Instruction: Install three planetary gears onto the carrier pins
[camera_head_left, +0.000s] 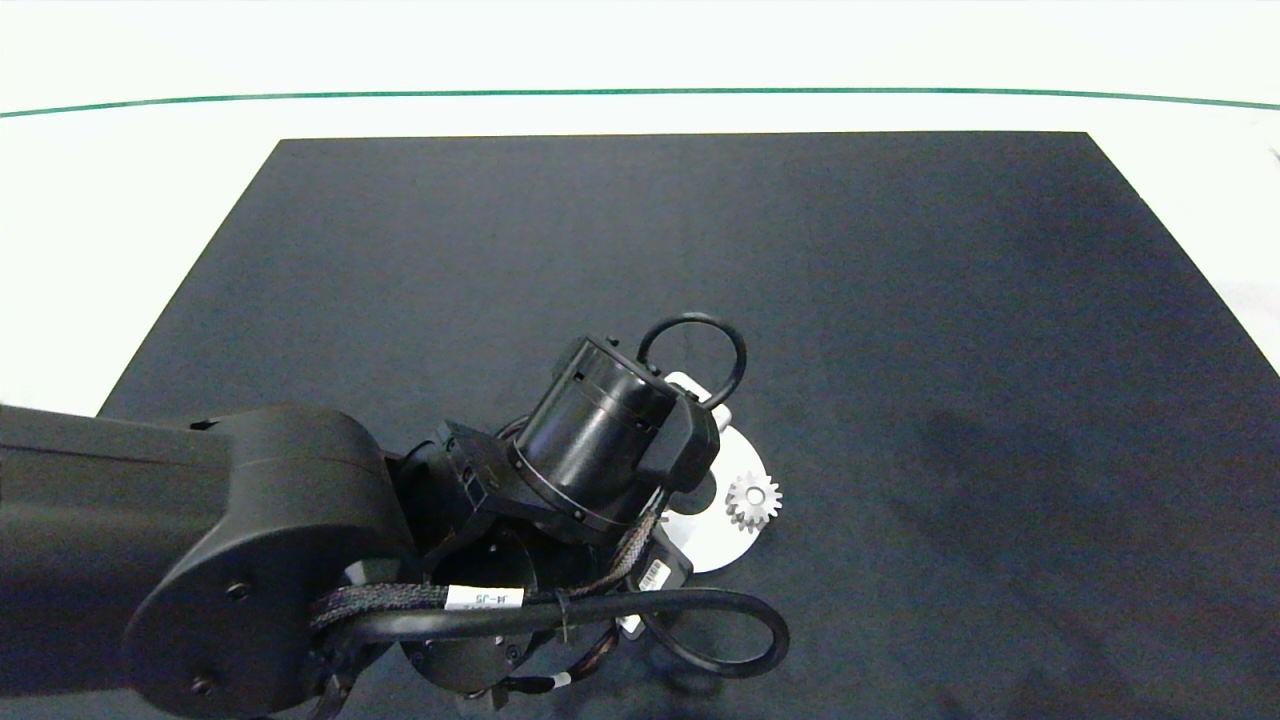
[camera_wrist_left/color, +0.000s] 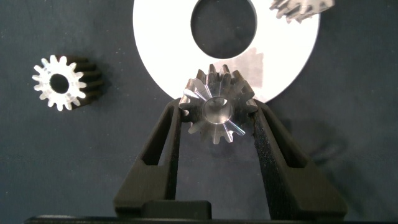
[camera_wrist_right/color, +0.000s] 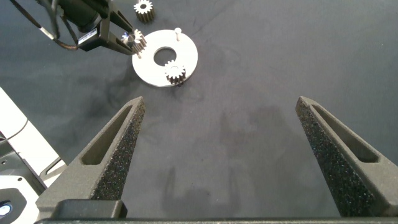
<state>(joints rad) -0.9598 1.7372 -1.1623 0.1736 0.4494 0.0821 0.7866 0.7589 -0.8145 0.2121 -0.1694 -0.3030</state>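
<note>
My left gripper (camera_wrist_left/color: 217, 109) is shut on a silver planetary gear (camera_wrist_left/color: 217, 113), holding it by its teeth at the rim of the white carrier disc (camera_wrist_left/color: 155, 50). A grey round face fills that gear's centre hole. A second gear (camera_head_left: 753, 500) sits on the disc's right side. The third gear (camera_wrist_left/color: 59, 82) lies loose on the black mat beside the disc. One bare carrier pin (camera_wrist_right/color: 178, 30) stands on the disc's far side. In the head view the left arm (camera_head_left: 600, 440) hides most of the disc (camera_head_left: 715, 548). My right gripper (camera_wrist_right/color: 221, 102) hangs open over bare mat, away from the disc (camera_wrist_right/color: 186, 59).
A black mat (camera_head_left: 900, 300) covers the table, with white tabletop (camera_head_left: 150, 200) around it. A green line (camera_head_left: 640, 92) runs along the far side. The left arm's cables (camera_head_left: 720, 630) loop near the disc.
</note>
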